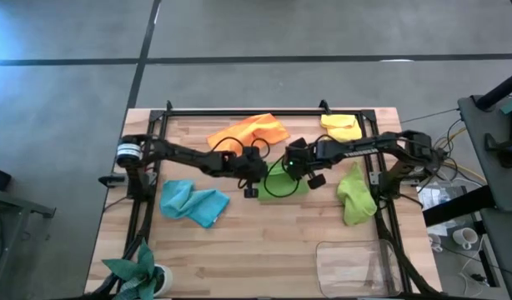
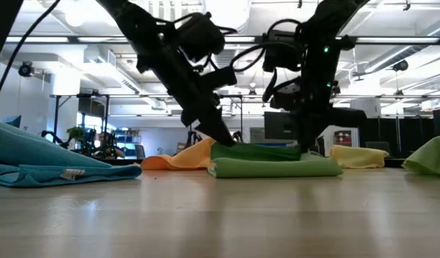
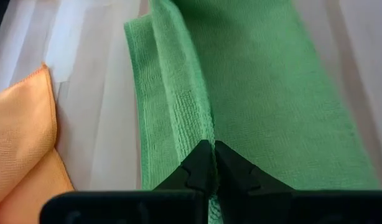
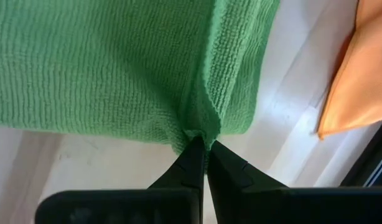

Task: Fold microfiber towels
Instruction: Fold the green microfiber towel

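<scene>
- Mid-fold on the soft green microfiber towel [image 1: 281, 179]: left gripper [image 3: 211, 158] and right gripper [image 4: 203, 146] both pinched closed on its edge.
- Next up, I'd guess: lay that edge flat, let go.

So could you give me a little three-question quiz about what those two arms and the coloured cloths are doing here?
1. True or false: both grippers pinch the green towel.
2. Which towel lies nearest the plant: A orange, B light blue, C yellow?
3. Fill in: the clear tray holds ___ towels.

Key: 1 true; the left gripper and right gripper are shut on its edges. 2 B, the light blue towel. 3 no.
</scene>
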You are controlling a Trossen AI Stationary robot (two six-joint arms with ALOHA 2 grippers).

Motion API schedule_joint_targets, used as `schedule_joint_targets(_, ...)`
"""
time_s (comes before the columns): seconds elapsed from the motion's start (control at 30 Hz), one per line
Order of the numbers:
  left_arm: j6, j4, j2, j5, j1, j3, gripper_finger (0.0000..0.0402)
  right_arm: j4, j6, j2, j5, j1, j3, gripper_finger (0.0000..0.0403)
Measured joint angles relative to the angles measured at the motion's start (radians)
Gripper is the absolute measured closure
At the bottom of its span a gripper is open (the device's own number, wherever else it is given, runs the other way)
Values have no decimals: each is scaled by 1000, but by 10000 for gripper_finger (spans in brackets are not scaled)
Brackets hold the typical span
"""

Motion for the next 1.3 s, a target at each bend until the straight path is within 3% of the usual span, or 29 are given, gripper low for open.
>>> schedule_joint_targets(0.23,1,21,22,-77,5,1,392,49,25,5,1,0,0,366)
schedule_joint_targets(0.4,-7,18,6,-97,7,2,337,67,37,4,6,0,12,307)
schedule_joint_targets(0.57,-7,-70,-27,-182,7,3,278,54,80,-4,161,1,29,256)
schedule_joint_targets(0.7,-49,-156,-85,-237,7,3,253,2,162,-33,164,0,40,235)
schedule_joint_targets(0.77,-105,-153,-109,-208,5,-4,250,-15,240,-52,78,0,37,231)
schedule_joint_targets(0.93,-191,10,-95,8,-14,-71,249,-7,413,-78,-131,1,-10,234)
schedule_joint_targets(1.13,-185,200,-7,-46,-5,-122,249,59,467,-27,-135,0,-78,246)
schedule_joint_targets(1.23,-183,175,24,-65,13,-118,249,113,422,12,-97,0,-77,246)
schedule_joint_targets(1.3,-184,120,35,-42,15,-121,249,116,367,36,-12,0,-67,245)
